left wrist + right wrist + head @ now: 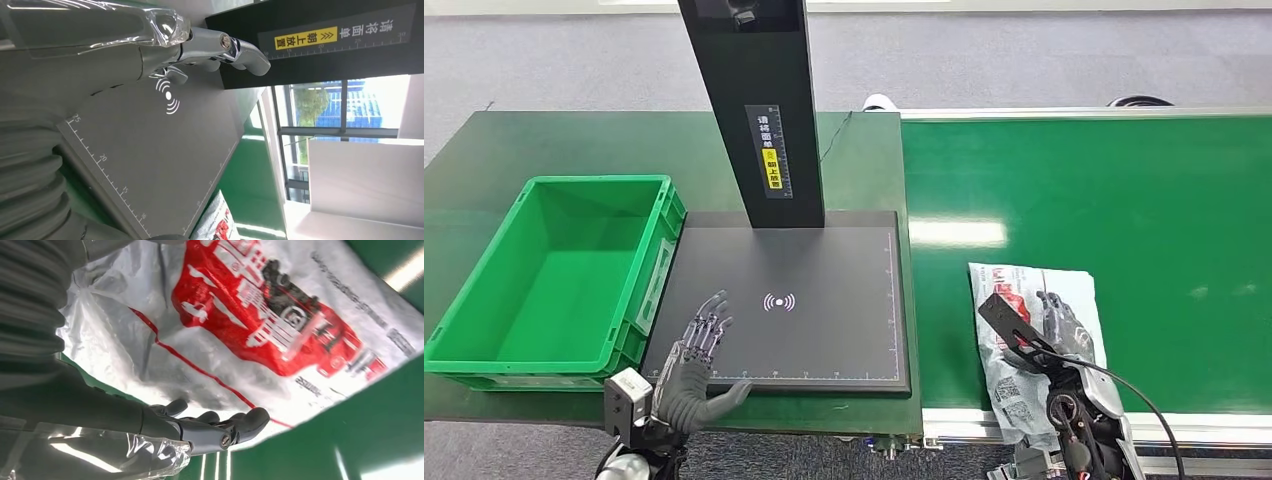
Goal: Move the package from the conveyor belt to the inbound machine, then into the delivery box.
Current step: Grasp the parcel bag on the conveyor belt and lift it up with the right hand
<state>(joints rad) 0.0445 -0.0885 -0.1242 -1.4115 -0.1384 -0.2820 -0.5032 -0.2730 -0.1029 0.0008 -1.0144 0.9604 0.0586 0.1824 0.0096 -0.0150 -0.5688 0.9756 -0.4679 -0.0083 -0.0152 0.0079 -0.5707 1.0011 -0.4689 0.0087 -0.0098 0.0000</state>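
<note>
Reaching over the package [1034, 340], the right hand [1059, 330] sits above the crinkled white-and-red plastic bag, which lies flat on the green conveyor belt [1144, 220] at about four o'clock in the head view, just right of the inbound machine's black scan plate [814, 330]. In the right wrist view its fingers [225, 427] are gently curled alongside the bag's edge with nothing between them; whether they already touch the film I cannot tell. The left hand [696, 360] rests at about seven o'clock, at the plate's near left corner, fingers spread and holding nothing. The delivery box [554, 280], a green crate, stands at nine o'clock, just beside the plate. The step in hand looks like the first grasp, so the task is barely begun. To do it well, the hand should close on a fold of film together with whatever is inside (loose plastic alone will likely slip or stretch), lift enough to clear the belt's metal rail, then travel toward nine o'clock and set the bag printed-label face up near the scan symbol [779, 301], avoiding the black upright column [759, 110].
</note>
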